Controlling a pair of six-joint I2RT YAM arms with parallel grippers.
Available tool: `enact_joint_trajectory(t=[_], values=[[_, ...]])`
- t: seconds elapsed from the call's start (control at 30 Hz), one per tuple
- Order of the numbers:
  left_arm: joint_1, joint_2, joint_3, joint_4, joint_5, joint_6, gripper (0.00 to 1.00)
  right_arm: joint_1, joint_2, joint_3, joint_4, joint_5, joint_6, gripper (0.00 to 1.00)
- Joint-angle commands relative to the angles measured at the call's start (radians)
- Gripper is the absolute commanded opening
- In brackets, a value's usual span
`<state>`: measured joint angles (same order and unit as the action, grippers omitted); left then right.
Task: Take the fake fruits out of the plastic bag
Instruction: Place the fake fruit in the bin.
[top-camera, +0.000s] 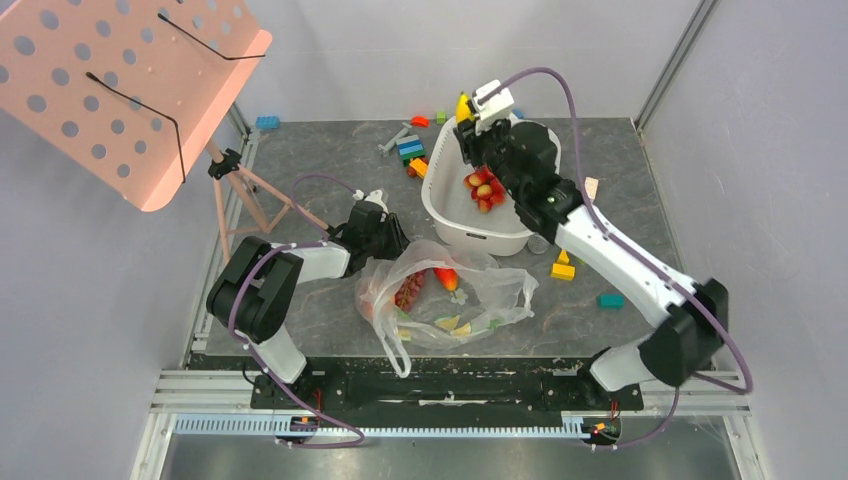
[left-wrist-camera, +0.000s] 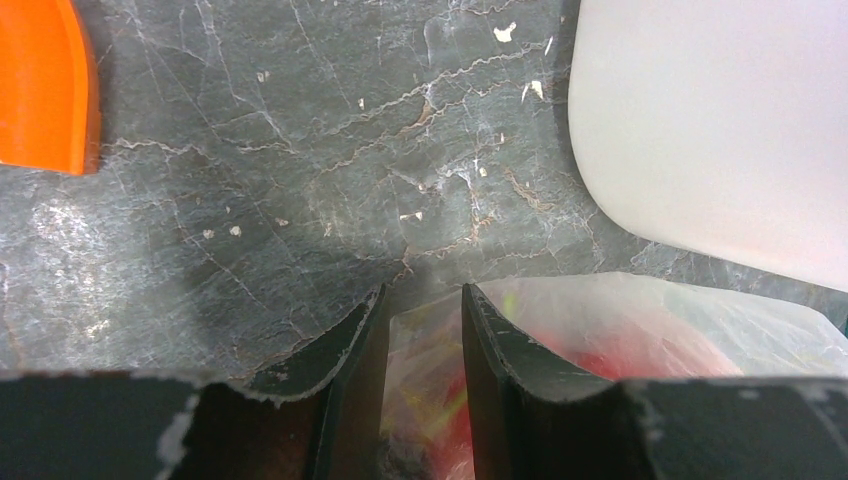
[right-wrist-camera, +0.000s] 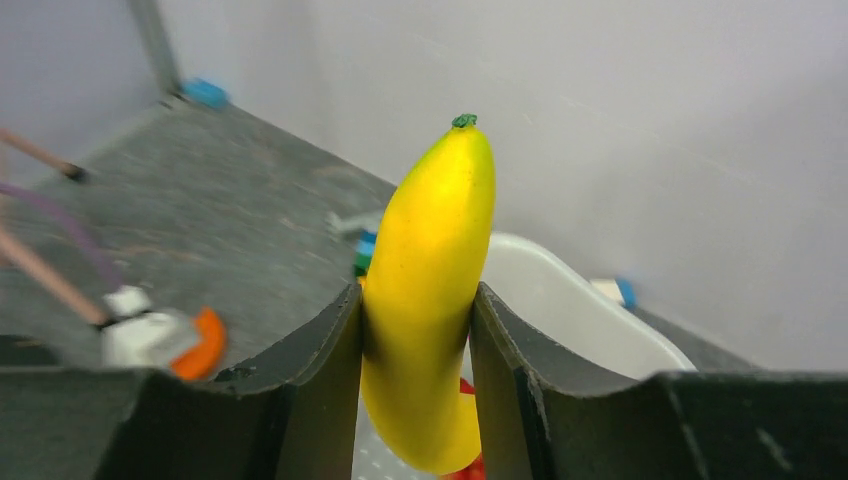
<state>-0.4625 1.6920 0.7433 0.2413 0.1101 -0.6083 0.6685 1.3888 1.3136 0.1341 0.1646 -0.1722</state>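
Observation:
The clear plastic bag (top-camera: 470, 295) lies crumpled at the near middle of the table. Fake fruits show through it: a dark red bunch (top-camera: 409, 290), an orange-red piece (top-camera: 446, 277) and pale yellow wedges (top-camera: 450, 323). My left gripper (top-camera: 388, 238) is part open at the bag's far left edge; in the left wrist view the film (left-wrist-camera: 425, 385) sits between the black fingers (left-wrist-camera: 505, 365). My right gripper (top-camera: 466, 118) is shut on a yellow banana (right-wrist-camera: 432, 270), held above the far end of the white basin (top-camera: 447, 222). Red-yellow fruits (top-camera: 485, 188) lie in the basin.
Coloured toy blocks (top-camera: 410, 150) lie scattered behind the basin. A yellow block (top-camera: 563, 270) and a teal one (top-camera: 610, 300) sit to its right. A pink perforated stand (top-camera: 120, 90) on a tripod rises at the far left. An orange curved piece (left-wrist-camera: 40, 85) lies near the left gripper.

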Motion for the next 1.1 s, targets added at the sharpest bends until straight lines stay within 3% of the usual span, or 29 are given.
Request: enact_joint_trajectory(t=[0.0,0.27,0.53,0.67,0.93,1.07], values=[[-0.004,-0.004,0.005,0.037,0.012,0.0,0.4,-0.119,0.157,0.084,-0.082,0.023,-0.025,0.29],[-0.004,-0.02,0.005,0.028,-0.012,0.009,0.4,-0.201,0.386,0.152,-0.111,-0.004,-0.041,0.32],[-0.004,-0.017,0.004,0.028,-0.014,0.012,0.4,-0.218,0.491,0.15,-0.162,0.003,-0.035,0.38],[-0.004,-0.016,0.004,0.029,-0.013,0.013,0.39,-0.221,0.508,0.132,-0.172,0.003,-0.037,0.41],[-0.004,-0.014,0.005,0.029,-0.014,0.012,0.4,-0.223,0.486,0.1,-0.176,-0.021,-0.056,0.63],[-0.004,-0.01,0.01,0.024,-0.016,0.011,0.39,-0.223,0.43,0.097,-0.18,-0.033,-0.055,0.67]])
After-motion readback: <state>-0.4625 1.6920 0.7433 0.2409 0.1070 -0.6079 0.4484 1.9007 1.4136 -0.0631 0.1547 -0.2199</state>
